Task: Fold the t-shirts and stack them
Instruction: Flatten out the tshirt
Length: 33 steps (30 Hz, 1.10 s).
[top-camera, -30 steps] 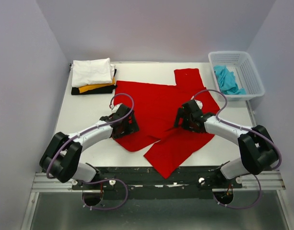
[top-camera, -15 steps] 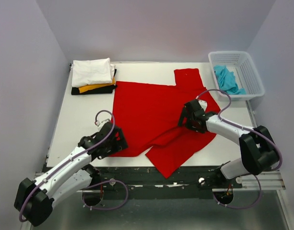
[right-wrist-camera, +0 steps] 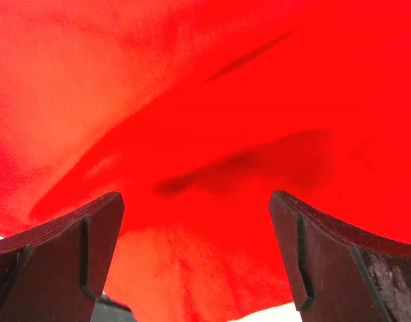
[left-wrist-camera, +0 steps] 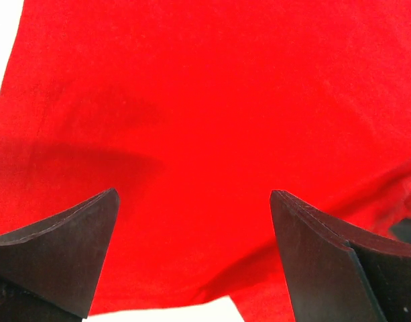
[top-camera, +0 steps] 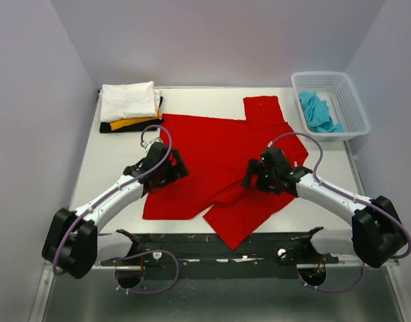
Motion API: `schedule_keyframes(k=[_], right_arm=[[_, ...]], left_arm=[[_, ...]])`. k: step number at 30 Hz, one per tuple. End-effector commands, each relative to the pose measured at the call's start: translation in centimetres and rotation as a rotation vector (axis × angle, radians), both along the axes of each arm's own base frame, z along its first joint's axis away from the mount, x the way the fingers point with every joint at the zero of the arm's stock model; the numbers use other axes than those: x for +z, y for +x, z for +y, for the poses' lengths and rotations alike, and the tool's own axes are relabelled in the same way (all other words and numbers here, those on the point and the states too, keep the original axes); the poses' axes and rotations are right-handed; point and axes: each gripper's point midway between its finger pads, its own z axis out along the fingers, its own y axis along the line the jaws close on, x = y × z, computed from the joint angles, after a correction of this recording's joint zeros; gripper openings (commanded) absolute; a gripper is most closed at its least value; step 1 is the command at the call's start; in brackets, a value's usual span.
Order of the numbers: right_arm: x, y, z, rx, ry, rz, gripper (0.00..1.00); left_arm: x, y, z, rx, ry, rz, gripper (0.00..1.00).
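Observation:
The red t-shirt [top-camera: 215, 151] lies spread across the middle of the table, with a flap hanging toward the front edge. It fills the left wrist view [left-wrist-camera: 212, 114] and the right wrist view [right-wrist-camera: 212, 100]. My left gripper [top-camera: 173, 166] is open over the shirt's left edge, nothing between its fingers [left-wrist-camera: 54, 255]. My right gripper [top-camera: 253, 176] is open over the shirt's creased right part, empty too. A folded stack of white, yellow-orange and black t-shirts [top-camera: 130, 106] sits at the back left. A turquoise t-shirt [top-camera: 317, 112] lies crumpled in the basket.
The white lattice basket [top-camera: 331, 80] stands at the back right corner. Grey walls close in the table on three sides. Bare white tabletop [top-camera: 111, 168] shows left of the red shirt, and the metal rail runs along the front edge.
The left arm swung from the front-left corner back up onto the shirt's left edge. The right gripper shifted slightly left and toward the front. The shirt's lower left part now lies flatter.

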Motion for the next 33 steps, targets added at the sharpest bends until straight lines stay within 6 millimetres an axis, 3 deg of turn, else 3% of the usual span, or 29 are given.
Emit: schedule_keyframes(k=[1,5,11,15,19,22,25,30,33], right_arm=[[-3.1,-4.0,0.9,0.063,0.048,0.131,1.00],[-5.0,-4.0,-3.1,-0.094,-0.078,0.159,1.00],[-6.8,-4.5,-9.4,-0.333,-0.052,0.241,1.00],[-5.7,-3.5,-11.2,-0.403,-0.089,0.231,1.00],[-4.5,-3.6,-13.5,-0.483,-0.191,0.232,1.00],[-3.4,-3.3,-12.0,-0.390,-0.137,0.230,1.00],[-0.9,-1.1,-9.9,-0.248,-0.054,0.142,1.00],[4.0,5.5,-9.4,-0.229,-0.043,-0.091,1.00],[3.2,10.3,-9.4,-0.244,-0.070,-0.158,1.00]], left_arm=[[-1.5,3.6,-1.3,0.003,-0.031,-0.006,0.99],[-4.2,4.7,-1.4,0.001,-0.008,0.097,0.99],[-6.6,5.0,-1.7,-0.003,-0.047,0.174,0.99],[-7.4,5.3,-1.9,-0.007,-0.086,0.200,0.99],[-8.1,5.1,-0.8,0.021,-0.056,0.240,0.99],[-7.7,4.8,-0.4,0.030,-0.042,0.246,0.99],[-6.8,5.3,-0.3,0.022,-0.036,0.212,0.99],[-6.5,6.3,-0.2,0.021,-0.006,0.214,0.99],[-6.5,6.9,-0.8,0.005,-0.022,0.214,0.98]])
